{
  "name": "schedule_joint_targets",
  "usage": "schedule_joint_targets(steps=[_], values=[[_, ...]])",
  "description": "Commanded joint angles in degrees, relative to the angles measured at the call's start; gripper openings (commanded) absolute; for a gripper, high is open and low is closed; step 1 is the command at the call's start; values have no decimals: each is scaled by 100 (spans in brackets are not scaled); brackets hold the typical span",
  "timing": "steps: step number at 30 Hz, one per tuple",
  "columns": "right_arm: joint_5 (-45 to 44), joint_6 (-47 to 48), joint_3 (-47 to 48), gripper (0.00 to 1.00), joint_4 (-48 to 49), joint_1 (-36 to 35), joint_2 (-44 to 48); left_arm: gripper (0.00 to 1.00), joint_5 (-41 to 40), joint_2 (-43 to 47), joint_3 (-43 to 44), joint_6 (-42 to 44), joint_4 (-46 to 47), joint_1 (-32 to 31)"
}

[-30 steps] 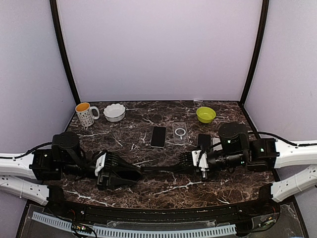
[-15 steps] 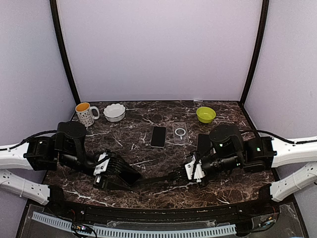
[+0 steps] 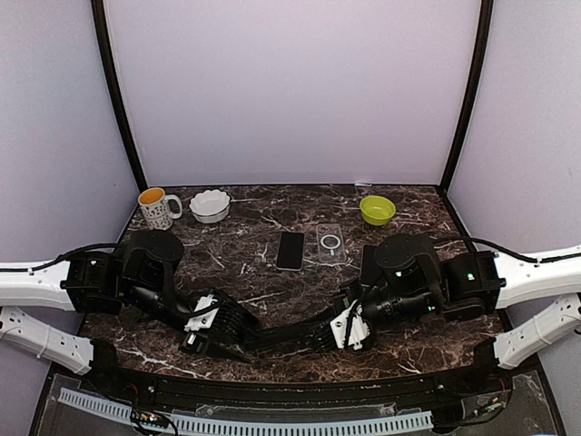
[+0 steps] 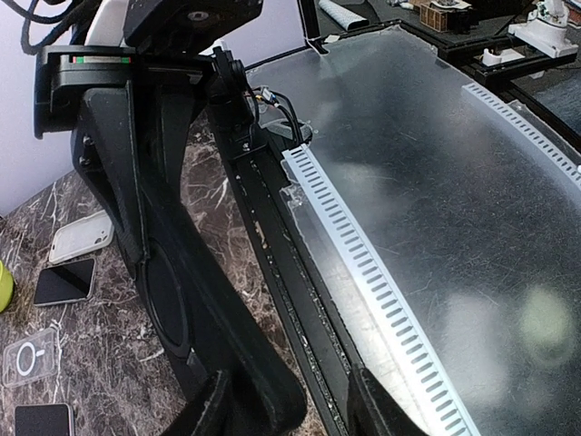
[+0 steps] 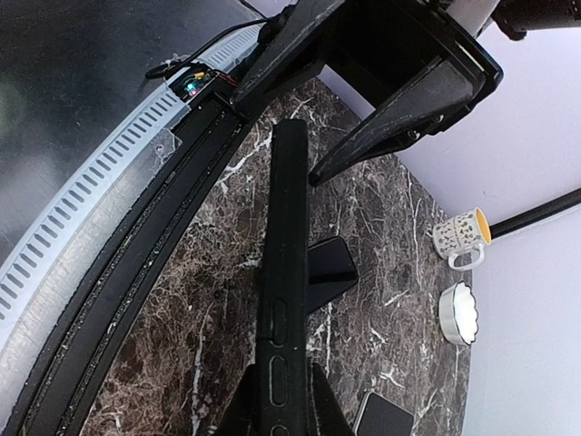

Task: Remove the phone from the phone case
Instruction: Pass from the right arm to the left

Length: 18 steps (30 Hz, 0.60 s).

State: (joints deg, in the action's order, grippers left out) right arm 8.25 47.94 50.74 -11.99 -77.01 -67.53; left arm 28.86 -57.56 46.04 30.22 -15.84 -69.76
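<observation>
A black phone case [image 3: 292, 333] hangs edge-on above the table's near edge, stretched between my two grippers. My right gripper [image 3: 325, 332] is shut on its right end; in the right wrist view the case [image 5: 284, 272] runs straight up from the fingers, side buttons showing. My left gripper [image 3: 243, 338] stands open around the other end. In the left wrist view the case's end [image 4: 263, 391] lies against the left finger [image 4: 211, 413], with a wide gap to the other finger. The phone itself cannot be made out inside the case.
On the marble table [image 3: 236, 263] lie a dark phone [image 3: 290, 250], a clear case with a ring [image 3: 330, 242] and another dark phone [image 3: 372, 258]. At the back stand a mug [image 3: 159, 209], a white bowl [image 3: 210, 205] and a green bowl [image 3: 377, 210]. A slotted white rail [image 3: 272, 423] lines the front.
Both grippers have swung down toward the table's near edge with the case between them. The left jaws widened, then narrowed a little. The right grip is unchanged.
</observation>
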Motion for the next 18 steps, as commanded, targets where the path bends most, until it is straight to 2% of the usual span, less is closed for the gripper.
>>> schedule_joint_targets(steps=[1, 18], values=[[-182, 220, 328, 0, 474, -141, 54, 44, 118, 2, 153, 160, 172, -29], [-532, 1213, 342, 0, 229, -930, 73, 35, 60, -189, 331, 421, -192, -23]])
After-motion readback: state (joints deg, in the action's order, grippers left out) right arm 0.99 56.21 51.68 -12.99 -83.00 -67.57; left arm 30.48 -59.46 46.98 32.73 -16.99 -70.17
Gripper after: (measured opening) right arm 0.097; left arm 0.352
